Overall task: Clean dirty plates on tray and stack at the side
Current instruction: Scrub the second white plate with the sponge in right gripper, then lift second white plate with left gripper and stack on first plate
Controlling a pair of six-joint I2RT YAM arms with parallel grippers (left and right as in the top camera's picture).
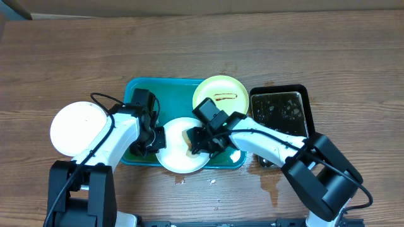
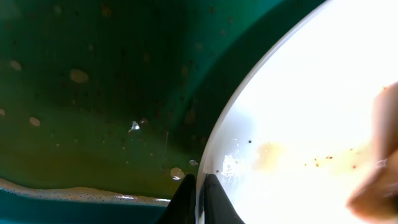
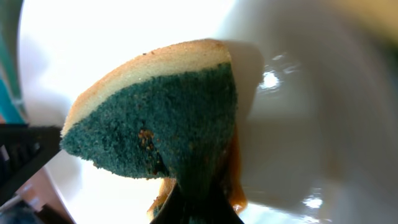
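Scrubbing is judged to be the step in hand. The white plate [image 1: 177,161] lies at the front of the tray [image 1: 167,94] with its near edge over the raised rim. The sponge [image 3: 155,118] is pressed on its surface and is gripped tightly by the right jaws. The left jaws are pinched on the left rim of this plate, as is seen in the left wrist view. A second white plate [image 1: 79,128] is set on the bench [image 1: 315,50] left of the tray, and the yellow-green plate [image 1: 218,85], marked with a brown smear [image 1: 225,96], waits at the back right corner. Brown liquid [image 3: 235,190] is gathered beside the sponge. If the sponge is pushed too hard toward the front, the plate may be pulled out of the thin pinch and tipped over the rim. Dirty water may also be dragged onto the bench, where a wet patch [image 1: 268,180] is seen.
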